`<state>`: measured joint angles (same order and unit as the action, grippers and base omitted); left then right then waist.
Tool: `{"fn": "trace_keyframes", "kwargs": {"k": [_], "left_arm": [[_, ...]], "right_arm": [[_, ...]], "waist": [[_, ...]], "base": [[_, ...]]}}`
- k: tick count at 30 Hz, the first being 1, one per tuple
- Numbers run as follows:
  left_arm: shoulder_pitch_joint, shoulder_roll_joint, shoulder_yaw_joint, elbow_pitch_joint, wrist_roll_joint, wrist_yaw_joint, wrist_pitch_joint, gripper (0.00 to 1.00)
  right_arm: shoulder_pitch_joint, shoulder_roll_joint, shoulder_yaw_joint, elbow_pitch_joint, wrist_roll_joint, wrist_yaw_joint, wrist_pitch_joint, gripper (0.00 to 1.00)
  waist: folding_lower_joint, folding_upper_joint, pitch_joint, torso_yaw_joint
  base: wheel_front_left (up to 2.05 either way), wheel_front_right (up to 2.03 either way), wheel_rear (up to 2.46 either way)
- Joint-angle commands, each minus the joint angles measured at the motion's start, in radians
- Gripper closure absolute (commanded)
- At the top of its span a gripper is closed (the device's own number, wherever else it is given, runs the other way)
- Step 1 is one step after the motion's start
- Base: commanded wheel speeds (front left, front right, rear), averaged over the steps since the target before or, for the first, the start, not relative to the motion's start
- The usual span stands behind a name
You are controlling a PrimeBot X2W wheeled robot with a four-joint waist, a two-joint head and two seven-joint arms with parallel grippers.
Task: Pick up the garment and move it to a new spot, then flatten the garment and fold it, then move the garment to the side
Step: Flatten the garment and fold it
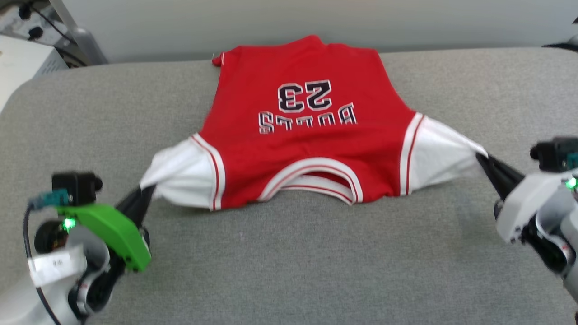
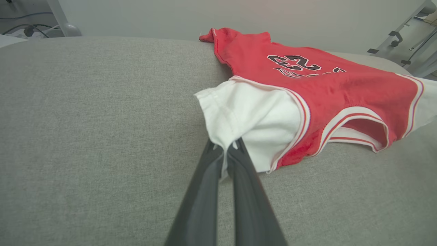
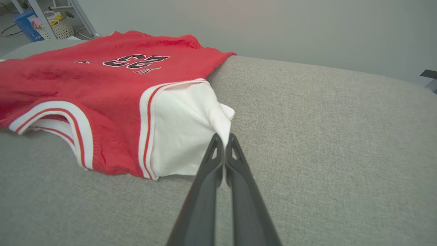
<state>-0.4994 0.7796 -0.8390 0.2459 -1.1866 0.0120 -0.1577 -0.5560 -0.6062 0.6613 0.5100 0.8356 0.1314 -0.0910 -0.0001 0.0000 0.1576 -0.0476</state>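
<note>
Across the grey tabletop (image 1: 316, 271) the garment (image 1: 307, 153) lies spread, hem reaching the far edge, with open room nearer. Left hand (image 1: 145, 193) is clamped on one white sleeve, right hand (image 1: 482, 159) on the other.

Head camera sat high behind both arms, looking forward and down across the grey padded surface (image 1: 289, 271) to the far wall (image 1: 406, 22). The left gripper (image 1: 146, 190) entered at lower left and the right gripper (image 1: 481, 159) at the right edge.

Left wrist camera rode low and close to the surface, looking along its own fingers (image 2: 205, 191) at a slant. Right wrist camera was equally low, slanting in from the opposite side.

All three views shared the garment (image 1: 311, 149). Its "23" read upside down from the head and obliquely from each wrist. Each wrist view sat nearest one white sleeve (image 2: 245, 116).
</note>
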Motion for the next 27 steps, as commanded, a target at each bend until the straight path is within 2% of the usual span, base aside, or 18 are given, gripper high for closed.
{"fn": "trace_keyframes", "kwargs": {"k": [1, 8, 15, 16, 21, 26, 27], "left_arm": [[0.047, 0.02, -0.003, -0.025, -0.021, 0.017, -0.005, 1.0], [0.227, 0.072, -0.018, -0.117, -0.073, 0.078, -0.033, 1.0], [0.382, 0.092, -0.019, -0.164, -0.123, 0.13, -0.068, 1.0], [0.42, 0.083, -0.024, -0.161, -0.124, 0.138, -0.078, 1.0], [0.453, 0.048, -0.031, -0.146, -0.128, 0.132, -0.086, 1.0], [0.447, 0.031, -0.035, -0.126, -0.115, 0.124, -0.089, 1.0], [0.442, 0.028, -0.032, -0.125, -0.112, 0.123, -0.09, 1.0]], "right_arm": [[0.05, -0.013, -0.007, -0.014, 0.013, -0.001, -0.006, 1.0], [0.28, -0.044, -0.07, -0.094, 0.03, -0.001, 0.01, 1.0], [0.522, -0.069, -0.192, -0.218, 0.07, -0.001, 0.093, 1.0], [0.6, -0.086, -0.23, -0.241, 0.062, -0.001, 0.132, 1.0], [0.707, -0.074, -0.267, -0.281, 0.067, -0.001, 0.229, 1.0], [0.739, -0.054, -0.314, -0.305, 0.045, -0.001, 0.293, 1.0], [0.737, -0.048, -0.325, -0.309, 0.04, -0.001, 0.301, 0.93]], "waist": [[0.0001, 0.0, -0.055, -0.003], [0.0001, 0.0, -0.106, -0.003], [0.0001, 0.0, -0.109, 0.0], [0.0001, 0.0, -0.105, 0.007], [0.0001, 0.0, -0.098, 0.017], [0.0001, 0.0, -0.083, 0.023], [0.0001, 0.0, -0.08, 0.024]], "base": [[0.0, 0.0, 0.0], [0.0, 0.0, 0.0], [0.0, 0.0, 0.0], [0.0, 0.0, 0.0], [0.0, 0.0, 0.0], [0.0, 0.0, 0.0], [0.0, 0.0, 0.0]]}}
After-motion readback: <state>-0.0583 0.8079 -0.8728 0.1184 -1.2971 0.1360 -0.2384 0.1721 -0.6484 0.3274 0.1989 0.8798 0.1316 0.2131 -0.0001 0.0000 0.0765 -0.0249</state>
